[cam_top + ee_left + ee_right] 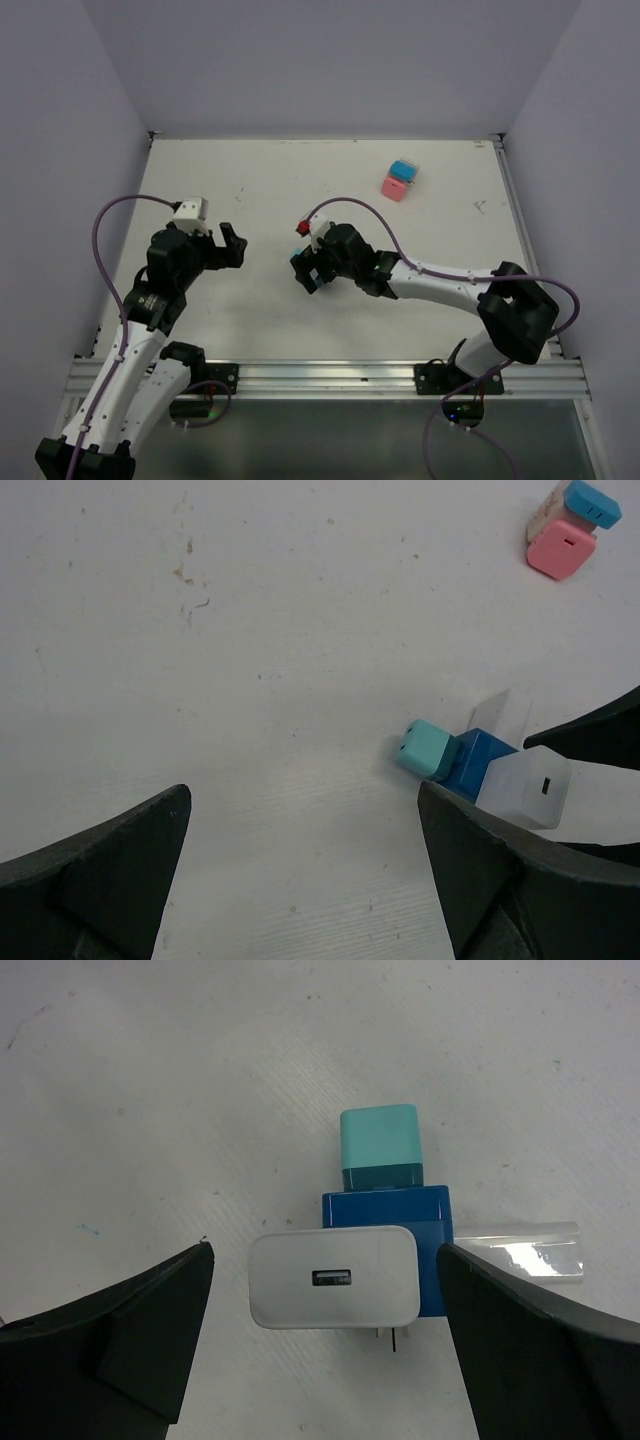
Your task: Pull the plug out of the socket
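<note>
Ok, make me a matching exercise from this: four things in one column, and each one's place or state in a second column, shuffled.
Things
1. white charger
2. teal plug
3. pink block
4. left gripper

Places or states
A. open, holding nothing
B. back right, against a light-blue block
C. between the fingers of the open right gripper
D. on the blue socket, on the side away from the charger

Pairs: 1-C, 2-D, 3-B, 4-A
</note>
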### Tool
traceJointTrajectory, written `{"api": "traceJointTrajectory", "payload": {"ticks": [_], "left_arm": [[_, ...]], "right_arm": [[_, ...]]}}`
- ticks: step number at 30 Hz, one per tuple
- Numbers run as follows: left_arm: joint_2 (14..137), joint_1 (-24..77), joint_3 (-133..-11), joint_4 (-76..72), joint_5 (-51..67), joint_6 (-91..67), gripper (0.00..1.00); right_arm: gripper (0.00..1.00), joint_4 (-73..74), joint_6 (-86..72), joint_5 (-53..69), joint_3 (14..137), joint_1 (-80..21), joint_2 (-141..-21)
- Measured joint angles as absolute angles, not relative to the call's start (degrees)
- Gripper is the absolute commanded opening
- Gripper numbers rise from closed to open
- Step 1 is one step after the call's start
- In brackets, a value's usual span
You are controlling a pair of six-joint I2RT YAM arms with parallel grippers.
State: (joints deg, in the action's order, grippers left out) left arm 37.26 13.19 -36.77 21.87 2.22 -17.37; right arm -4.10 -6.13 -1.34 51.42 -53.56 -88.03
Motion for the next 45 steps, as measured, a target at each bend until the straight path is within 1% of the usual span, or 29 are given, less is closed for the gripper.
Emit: {"api": "traceJointTrajectory", "payload": {"ticks": [6, 12, 15, 20, 23, 28, 32, 35, 38, 45], "left_arm": [[37.2, 13.2, -36.8, 21.8, 3.7, -17.4, 1.0], [38.3, 13.2, -36.8, 21.8, 4.2, -17.4, 1.0], [39.5, 13.2, -36.8, 21.9, 4.1, -17.4, 1.0], [40.0, 13.2, -36.8, 21.9, 3.4, -17.4, 1.0], [40.0, 13.2, -36.8, 22.0, 2.9, -17.4, 1.0], [40.0, 13.2, -36.8, 22.1, 1.8, -17.5, 1.0], [39.5, 13.2, -36.8, 22.2, 1.2, -17.6, 1.0], [38.6, 13.2, -36.8, 22.3, 1.0, -17.6, 1.0], [38.0, 13.2, -36.8, 22.3, 0.6, -17.6, 1.0], [37.6, 13.2, -36.8, 22.3, -0.8, -18.0, 1.0]], "right_arm": [[0.99, -3.2, -7.5, -0.7, 51.5, -53.6, -86.3], [0.99, -1.1, -13.1, -2.5, 51.8, -53.6, -79.7], [0.99, 2.5, -18.2, -5.5, 53.8, -53.7, -77.8], [0.99, 11.1, -26.8, -14.2, 58.6, -55.6, -78.2], [0.99, 15.4, -30.0, -18.5, 61.6, -58.7, -80.7], [0.99, 23.7, -37.1, -27.6, 69.2, -64.0, -88.3], [0.97, 28.5, -43.4, -34.0, 72.5, -66.7, -92.7], [0.9, 32.6, -47.7, -37.6, 74.6, -67.3, -96.0], [0.85, 37.5, -51.5, -40.2, 78.4, -67.3, -99.6], [0.79, 45.0, -60.0, -44.0, 87.6, -67.3, -105.8]]}}
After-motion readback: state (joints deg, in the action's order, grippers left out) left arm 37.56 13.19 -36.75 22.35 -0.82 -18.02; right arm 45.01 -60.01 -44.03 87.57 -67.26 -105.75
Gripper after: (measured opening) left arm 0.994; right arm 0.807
